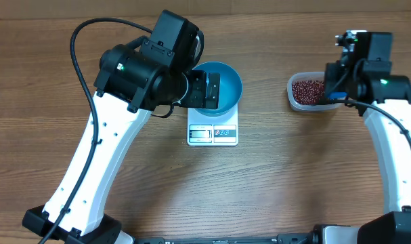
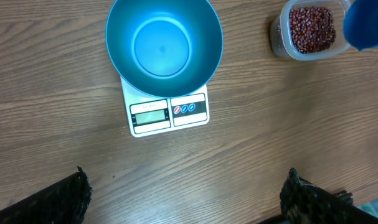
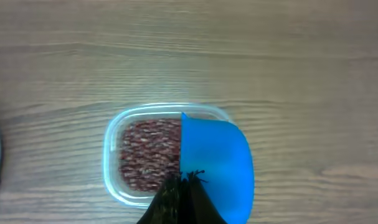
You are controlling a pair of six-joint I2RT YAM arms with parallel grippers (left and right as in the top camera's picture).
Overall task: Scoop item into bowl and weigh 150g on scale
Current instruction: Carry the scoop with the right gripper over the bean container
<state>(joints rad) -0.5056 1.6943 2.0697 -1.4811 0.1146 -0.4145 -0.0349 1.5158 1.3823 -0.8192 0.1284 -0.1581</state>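
Where beans [image 3: 148,155] lie, right claw [image 3: 181,186] hovers.

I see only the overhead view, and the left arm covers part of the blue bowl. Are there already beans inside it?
Observer: No, the left wrist view shows the bowl empty on the scale.
Operator: What does the right tool hold?
Observer: The right tool is shut on a blue scoop; in the right wrist view it overlaps the tub of beans.
Operator: Is the scoop loaded?
Observer: No beans show on its visible blue surface.
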